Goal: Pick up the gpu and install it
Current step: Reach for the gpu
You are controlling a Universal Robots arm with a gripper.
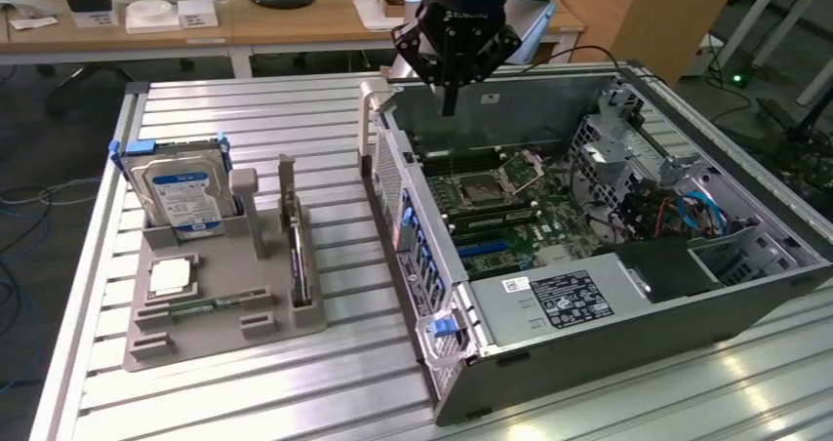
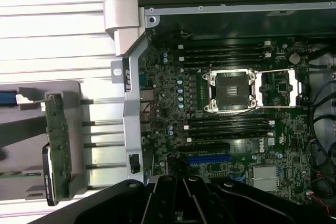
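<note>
The gpu [image 1: 299, 258] stands on edge in a slot of the grey holder [image 1: 228, 339] at the exterior view's left; it is a thin dark card. In the wrist view the gpu [image 2: 56, 153] shows as a green board edge with a dark strip beside it. My gripper [image 1: 450, 104] hangs over the back end of the open computer case [image 1: 651, 309], well away from the gpu. Its fingers are shut with nothing between them. In the wrist view the gripper [image 2: 181, 195] points at the motherboard [image 2: 173, 93] near the blue card slot [image 2: 208, 159].
A hard drive [image 1: 185, 192] with a blue-white label stands upright in the holder, with a small chip [image 1: 170, 277] and a green memory stick [image 1: 198, 307] lying in front. Everything rests on a ribbed metal table [image 1: 326, 382]. Desks with clutter stand behind.
</note>
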